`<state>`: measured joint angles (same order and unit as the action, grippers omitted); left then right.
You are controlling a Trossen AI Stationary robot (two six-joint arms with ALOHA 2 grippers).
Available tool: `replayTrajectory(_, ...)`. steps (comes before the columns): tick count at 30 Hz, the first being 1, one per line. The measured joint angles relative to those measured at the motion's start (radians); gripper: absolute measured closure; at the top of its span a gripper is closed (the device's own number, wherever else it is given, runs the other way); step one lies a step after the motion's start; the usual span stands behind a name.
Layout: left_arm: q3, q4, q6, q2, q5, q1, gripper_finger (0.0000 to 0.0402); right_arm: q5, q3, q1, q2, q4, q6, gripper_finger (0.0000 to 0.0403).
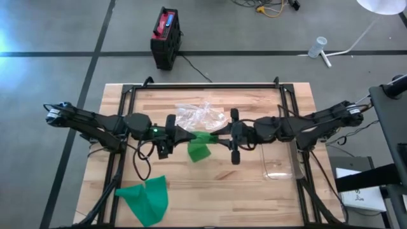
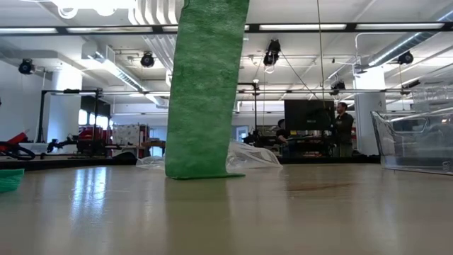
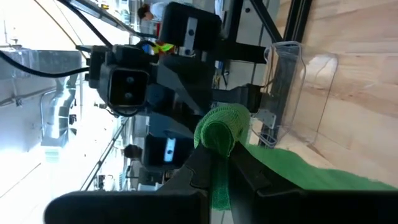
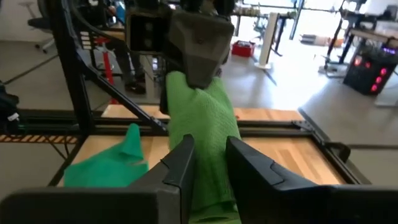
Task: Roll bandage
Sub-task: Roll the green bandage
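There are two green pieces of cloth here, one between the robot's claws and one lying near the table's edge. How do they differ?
The green bandage between the grippers is held up in the air, the left gripper pinching it and the right one closing on it, a strip hanging down to the table. The loose green bandage lies crumpled flat, untouched, near the left arm's side. The held one is partly rolled; the other is spread out. Both are the same green fabric.

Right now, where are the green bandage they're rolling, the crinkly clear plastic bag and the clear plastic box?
green bandage (image 1: 199, 151): high view, on the loose strip hanging below the grippers.
clear plastic bag (image 1: 197, 116): high view, on its crumpled middle.
clear plastic box (image 1: 280, 166): high view, on its see-through floor near the table's right side.
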<state>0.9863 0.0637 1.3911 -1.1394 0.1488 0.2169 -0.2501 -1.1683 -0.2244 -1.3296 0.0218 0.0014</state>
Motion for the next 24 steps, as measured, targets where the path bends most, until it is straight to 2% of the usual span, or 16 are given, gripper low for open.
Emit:
replayTrajectory(5,0.000,-0.001,0.000,-0.003,0.002,0.003,0.0390,0.000,0.000,0.004,-0.008,-0.015,-0.002,0.0333)
replayTrajectory(11,0.000,0.004,-0.001,0.000,0.006,0.029,0.0390,-0.014,-0.001,0.005,0.028,-0.079,-0.002,0.0396)
replayTrajectory(20,0.000,0.000,-0.023,0.001,0.017,0.050,0.0390,-0.031,-0.003,0.002,0.040,-0.157,0.006,0.0402)
replayTrajectory(24,0.000,-0.014,-0.085,0.003,0.050,0.050,0.0390,-0.049,-0.003,-0.020,0.047,-0.186,-0.107,0.0403)
